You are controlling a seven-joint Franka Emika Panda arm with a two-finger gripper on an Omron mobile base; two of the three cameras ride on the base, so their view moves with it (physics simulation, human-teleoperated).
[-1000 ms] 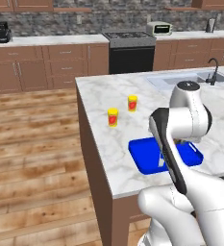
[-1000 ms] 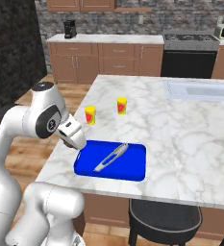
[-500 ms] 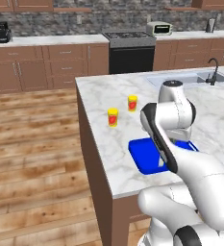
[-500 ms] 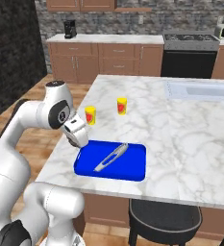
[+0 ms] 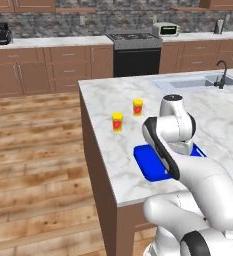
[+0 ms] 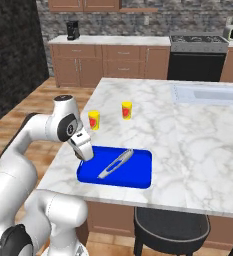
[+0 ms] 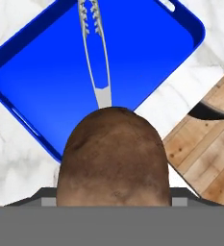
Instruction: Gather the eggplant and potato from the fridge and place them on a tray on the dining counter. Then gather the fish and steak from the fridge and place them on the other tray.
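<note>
Marble dining counter (image 6: 198,135): blue tray (image 6: 138,172) bearing silver tongs (image 6: 115,163). Hand view alone reveals brown potato (image 7: 113,158), grasped by gripper (image 6: 84,150) above tray.

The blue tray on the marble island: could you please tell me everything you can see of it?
The blue tray is a shallow bright-blue rectangle with rounded corners, a low raised rim and slot handles at its short ends, glossy like plastic. It lies flat on the white grey-veined dining counter, near the edge closest to the robot, in front of two yellow cups. A pair of silver tongs lies slantwise inside it. In the hand view, a brown potato hangs over its near corner, and whether they touch is unclear.
</note>
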